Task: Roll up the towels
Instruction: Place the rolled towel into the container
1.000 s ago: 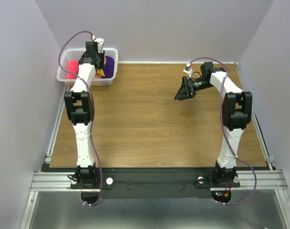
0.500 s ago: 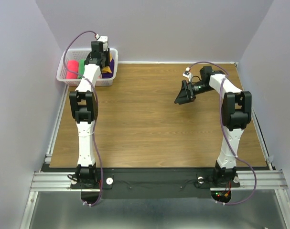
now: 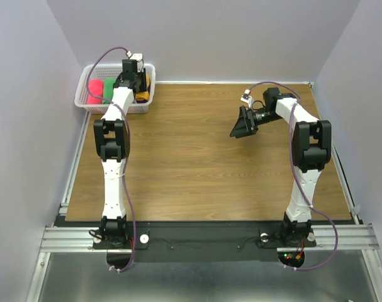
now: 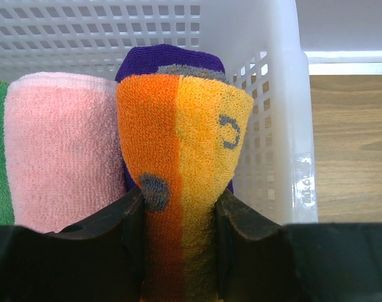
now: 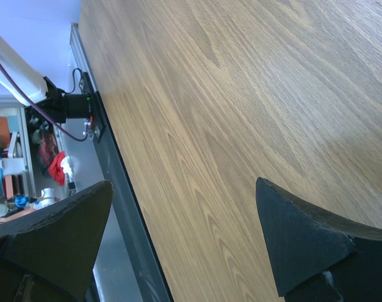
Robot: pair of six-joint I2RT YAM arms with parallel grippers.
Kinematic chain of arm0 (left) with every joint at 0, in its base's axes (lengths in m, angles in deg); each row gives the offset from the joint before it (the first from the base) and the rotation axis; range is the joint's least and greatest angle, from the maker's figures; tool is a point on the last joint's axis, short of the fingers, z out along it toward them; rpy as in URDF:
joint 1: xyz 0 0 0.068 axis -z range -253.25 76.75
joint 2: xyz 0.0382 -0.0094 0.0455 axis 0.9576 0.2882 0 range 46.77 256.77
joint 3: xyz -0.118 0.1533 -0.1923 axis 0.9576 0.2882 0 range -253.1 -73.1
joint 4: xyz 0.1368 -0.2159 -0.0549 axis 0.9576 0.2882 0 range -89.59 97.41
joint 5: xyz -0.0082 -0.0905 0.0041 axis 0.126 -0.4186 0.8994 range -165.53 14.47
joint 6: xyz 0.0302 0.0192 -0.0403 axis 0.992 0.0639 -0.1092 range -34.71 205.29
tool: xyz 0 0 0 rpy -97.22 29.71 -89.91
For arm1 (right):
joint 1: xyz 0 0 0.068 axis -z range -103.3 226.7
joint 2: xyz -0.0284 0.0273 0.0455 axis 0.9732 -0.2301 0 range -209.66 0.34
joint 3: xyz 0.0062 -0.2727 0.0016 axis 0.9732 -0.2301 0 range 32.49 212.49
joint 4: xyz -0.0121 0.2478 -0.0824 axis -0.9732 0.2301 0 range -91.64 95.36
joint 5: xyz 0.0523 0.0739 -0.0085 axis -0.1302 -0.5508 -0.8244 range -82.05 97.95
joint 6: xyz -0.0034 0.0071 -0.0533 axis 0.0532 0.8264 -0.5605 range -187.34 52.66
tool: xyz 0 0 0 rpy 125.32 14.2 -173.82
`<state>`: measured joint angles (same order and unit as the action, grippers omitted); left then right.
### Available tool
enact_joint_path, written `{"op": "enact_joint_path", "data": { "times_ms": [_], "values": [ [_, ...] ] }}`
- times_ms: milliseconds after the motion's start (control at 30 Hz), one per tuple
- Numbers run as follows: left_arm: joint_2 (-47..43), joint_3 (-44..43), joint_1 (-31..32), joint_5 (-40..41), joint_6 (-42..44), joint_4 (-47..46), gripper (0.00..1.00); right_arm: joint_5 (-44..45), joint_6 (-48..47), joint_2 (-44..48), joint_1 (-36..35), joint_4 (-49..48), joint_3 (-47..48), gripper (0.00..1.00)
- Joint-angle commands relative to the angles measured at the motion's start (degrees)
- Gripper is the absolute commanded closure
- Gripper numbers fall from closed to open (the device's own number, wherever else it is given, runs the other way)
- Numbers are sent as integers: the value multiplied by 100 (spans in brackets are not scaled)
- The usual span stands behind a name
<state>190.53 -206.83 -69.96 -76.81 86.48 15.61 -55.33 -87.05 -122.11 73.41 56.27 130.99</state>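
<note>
From above, the left arm (image 3: 111,167) reached out long to the white basket (image 3: 82,102) at the table's (image 3: 197,157) far left corner, its wrist hanging over the right half of the basket. In the left half lay a hot-pink roll (image 3: 94,91) with a green roll (image 3: 108,87) just beside it on the right. A bit of yellow-orange and purple cloth showed past the wrist, but the grip itself was hidden in this view. The right gripper (image 3: 243,123) hung above the bare wood on the far right, well apart from the basket, with its jaws spread wide and nothing between them. In the left wrist view, the left gripper (image 4: 180,207) was pinching an orange towel (image 4: 178,138), rolled and lying lengthwise inside the basket, one dark finger pressed to each side of it. The towel was deep orange on its left half and yellower on its right, with grey-blue marks. A pale pink roll (image 4: 58,145) touched it on the left, the green roll showed at the frame's left edge, and a purple roll (image 4: 168,58) lay beneath it. In the right wrist view, the two dark fingers (image 5: 304,248) stood far apart over the wood grain, with the table's dark edge rail (image 5: 124,207) running between them.
</note>
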Motion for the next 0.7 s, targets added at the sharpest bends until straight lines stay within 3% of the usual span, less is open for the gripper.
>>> {"op": "enact_joint_path", "data": {
  "times_ms": [0, 233, 533, 667],
  "values": [
    [-226, 23, 14, -30, -23, -210, 58, -105, -25, 213, 65, -105, 3, 0],
    [-472, 66, 14, -162, 74, -175, 27, -140, -7, 301, 65, -113, 3, 0],
    [-806, -4, 14, -118, 197, -193, 23, -175, -7, 424, 65, -113, -59, 0],
    [-973, -153, 14, -153, 268, -149, 9, -166, 1, 459, 65, -113, -33, 0]
  ]
}}
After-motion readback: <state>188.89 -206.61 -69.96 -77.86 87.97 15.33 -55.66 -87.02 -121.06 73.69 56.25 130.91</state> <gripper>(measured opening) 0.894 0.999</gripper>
